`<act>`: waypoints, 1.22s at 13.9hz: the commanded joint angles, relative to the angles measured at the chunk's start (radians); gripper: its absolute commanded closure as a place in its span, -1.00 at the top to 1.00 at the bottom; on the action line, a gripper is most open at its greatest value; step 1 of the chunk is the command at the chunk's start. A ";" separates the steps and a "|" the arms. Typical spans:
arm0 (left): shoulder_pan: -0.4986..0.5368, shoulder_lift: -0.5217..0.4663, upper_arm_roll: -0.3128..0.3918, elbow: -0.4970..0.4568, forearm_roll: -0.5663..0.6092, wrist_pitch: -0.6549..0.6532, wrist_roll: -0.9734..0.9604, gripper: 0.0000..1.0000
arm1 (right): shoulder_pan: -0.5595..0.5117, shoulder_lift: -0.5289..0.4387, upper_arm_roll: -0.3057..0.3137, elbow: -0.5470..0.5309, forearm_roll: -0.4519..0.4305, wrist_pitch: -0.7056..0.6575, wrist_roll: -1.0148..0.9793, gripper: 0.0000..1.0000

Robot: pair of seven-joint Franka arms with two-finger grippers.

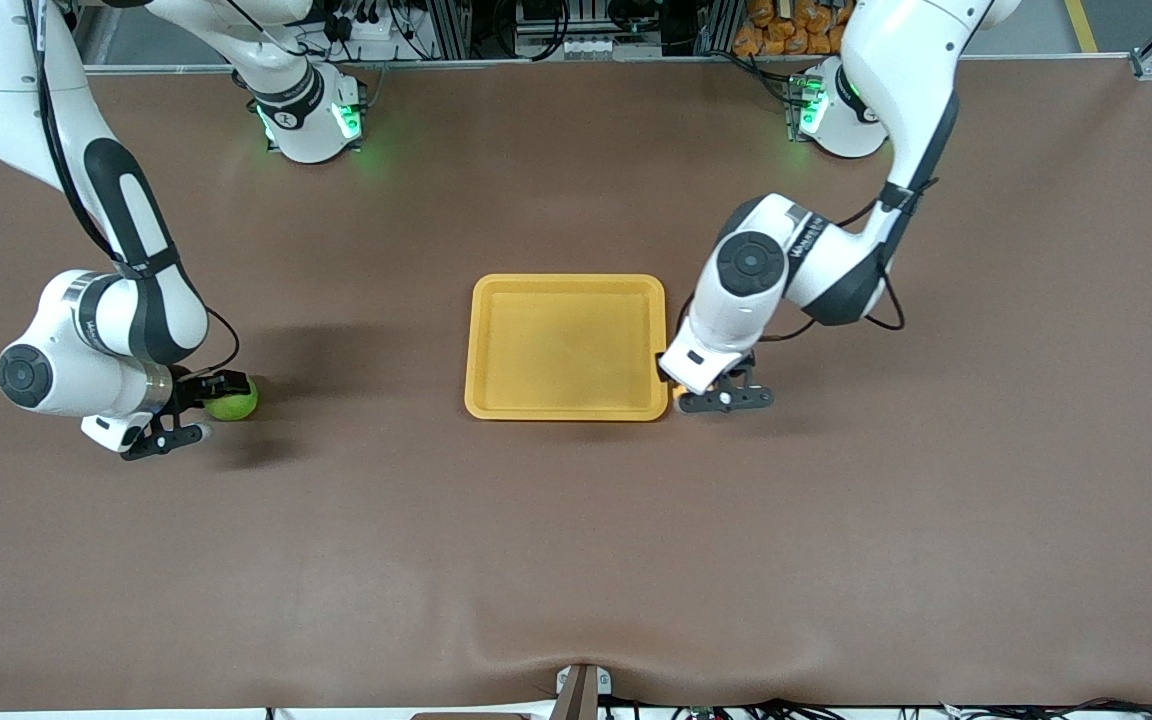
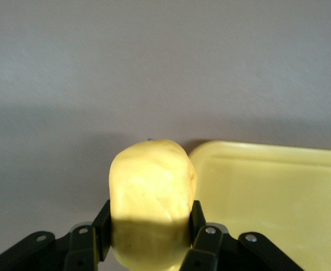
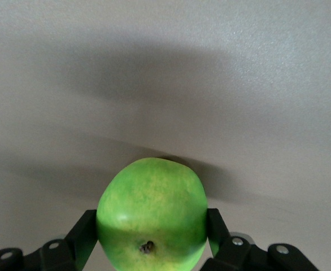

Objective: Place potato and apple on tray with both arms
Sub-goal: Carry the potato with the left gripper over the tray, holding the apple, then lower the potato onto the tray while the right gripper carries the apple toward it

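Observation:
The yellow tray [image 1: 566, 290] lies at the table's middle, with nothing in it. My left gripper [image 1: 682, 392] is low beside the tray's corner nearest the front camera, at the left arm's end. It is shut on the yellow-tan potato [image 2: 152, 192], which the front view mostly hides under the wrist. The tray's rim [image 2: 267, 149] shows right beside the potato in the left wrist view. My right gripper [image 1: 219, 398] is low at the table toward the right arm's end, well away from the tray. It is shut on the green apple [image 1: 234, 401], whose stem spot shows in the right wrist view [image 3: 151, 203].
The brown table mat [image 1: 576, 560] stretches wide around the tray. The arms' bases [image 1: 311, 115] stand along the edge farthest from the front camera. A small bracket [image 1: 581, 690] sits at the table's edge nearest the front camera.

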 commanded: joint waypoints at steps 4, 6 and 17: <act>-0.119 0.057 0.017 0.065 0.023 -0.027 -0.067 -1.00 | -0.009 -0.020 0.012 0.059 0.014 -0.027 -0.025 -0.07; -0.152 0.069 0.019 0.065 0.031 -0.032 -0.097 -1.00 | -0.003 -0.031 0.013 0.090 0.014 -0.076 -0.019 -0.11; -0.208 0.158 0.025 0.092 0.117 -0.036 -0.213 -0.62 | 0.164 -0.105 0.015 0.108 0.152 -0.299 0.261 -0.15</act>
